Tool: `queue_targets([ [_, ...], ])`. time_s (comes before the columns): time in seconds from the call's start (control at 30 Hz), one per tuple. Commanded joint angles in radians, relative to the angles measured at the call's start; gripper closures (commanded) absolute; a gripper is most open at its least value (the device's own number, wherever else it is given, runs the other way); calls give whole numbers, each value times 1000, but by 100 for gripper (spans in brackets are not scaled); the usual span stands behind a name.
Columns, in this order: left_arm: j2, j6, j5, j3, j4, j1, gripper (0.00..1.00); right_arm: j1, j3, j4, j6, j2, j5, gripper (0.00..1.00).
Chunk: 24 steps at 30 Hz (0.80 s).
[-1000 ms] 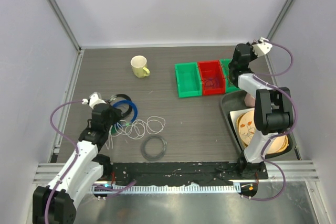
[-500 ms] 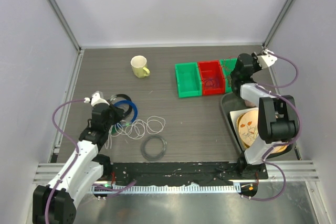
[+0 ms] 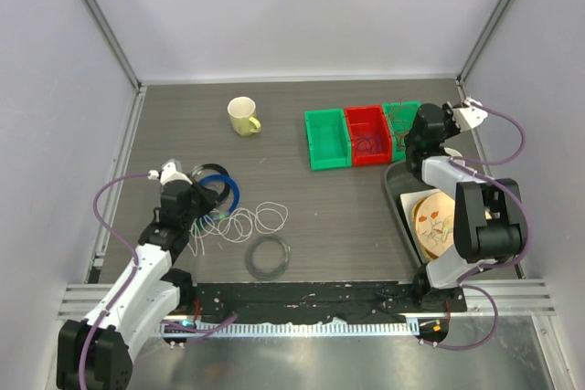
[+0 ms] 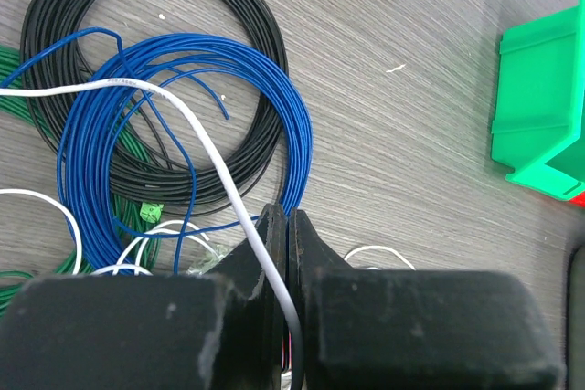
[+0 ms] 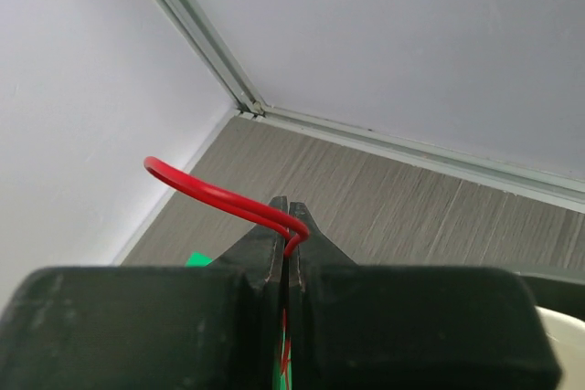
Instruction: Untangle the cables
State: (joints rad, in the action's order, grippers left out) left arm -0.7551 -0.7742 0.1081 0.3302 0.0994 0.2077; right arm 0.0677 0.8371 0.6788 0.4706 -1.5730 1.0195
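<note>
Two pairs of black fingers were pressed fully together, each on a strand. The left gripper (image 4: 286,218) was clamped on a thin white flexible wire (image 4: 206,139). That wire was seen running up and to the left from the fingertips, across a coiled ring of blue wire (image 4: 297,139) and a larger coiled ring of black wire (image 4: 260,38). Strands of green wire (image 4: 18,75) were visible beneath both rings.

The right gripper (image 5: 287,209) was closed on a thin red wire (image 5: 206,189), a narrow bent loop of which was arched up and to the left of the fingertips, off the table.

From above, loose loops of white wire (image 3: 251,219) were spread on the dark wood-grain tabletop (image 3: 320,216) just right of the left gripper, with a dark grey coiled ring (image 3: 269,257) nearer the arm bases. The right arm was stretched to the far right, its gripper near the last of three plastic bins: green (image 3: 325,139), red (image 3: 367,139), green (image 3: 399,114). A pale yellow mug (image 3: 242,116) stood well apart, and a dark tray (image 3: 395,191) with a patterned plate (image 3: 434,221) was set beside the right arm.
</note>
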Motion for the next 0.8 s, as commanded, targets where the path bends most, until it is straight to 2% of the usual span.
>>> queue_targets([
  [0.0,-1,13,-13,-6,-61,-4,100,1,55,-31,14,-41,17,99],
  [0.27,-10,15,-4,0,-59,-4,100,32,258,-188,28,-241,-119,99],
  [0.33,-15,16,-5,4,-63,-5,100,38,302,-276,51,-275,-134,99],
  [0.57,-27,23,-16,4,-75,-4,100,41,372,-421,134,-301,-162,99],
  [0.7,-29,23,-19,4,-76,-4,100,43,364,-436,143,-295,-193,91],
  [0.77,-29,23,-19,4,-76,-5,100,43,359,-475,163,-289,-213,90],
])
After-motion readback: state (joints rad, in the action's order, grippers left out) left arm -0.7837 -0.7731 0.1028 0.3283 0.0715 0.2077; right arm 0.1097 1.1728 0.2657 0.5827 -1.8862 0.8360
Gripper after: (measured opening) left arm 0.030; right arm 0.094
